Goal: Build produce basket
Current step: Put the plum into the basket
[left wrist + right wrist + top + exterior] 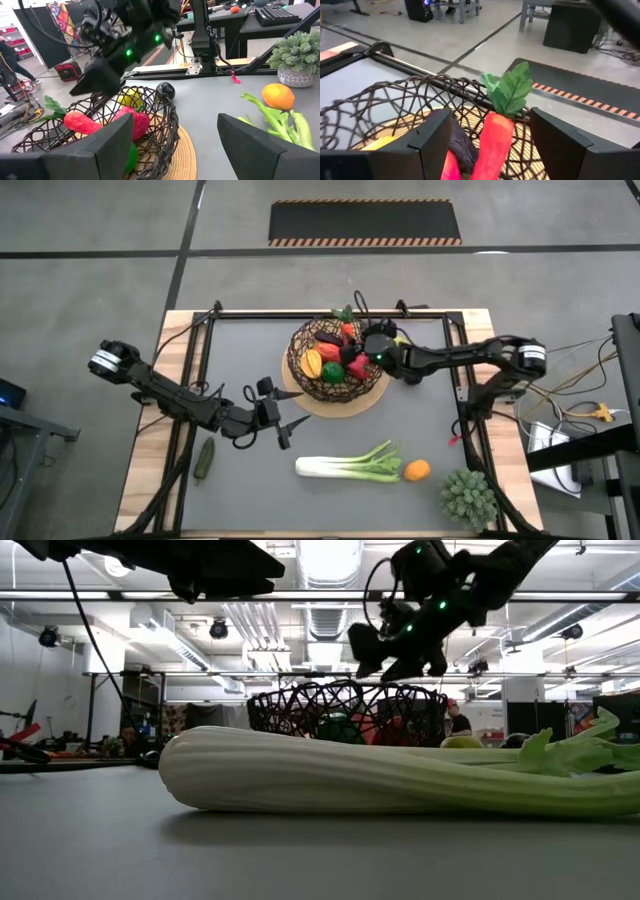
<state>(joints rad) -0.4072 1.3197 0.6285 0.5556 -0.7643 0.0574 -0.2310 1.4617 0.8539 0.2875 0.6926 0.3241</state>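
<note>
the basket (335, 362) sits mid-desk, half filled; the leek (348, 467), orange (417, 470) and cucumber (205, 458) lie loose – light, stiff, slick toys, best pinched mid-body; right hand (372, 345) over the basket and left hand (272, 417) both spread, empty

Overhead camera looks straight down on the table; a low camera sits at tabletop level just in front of the leek (380, 780). Both wrist cameras peer closely past their fingers at the basket (150, 125), which all four views share.
</note>
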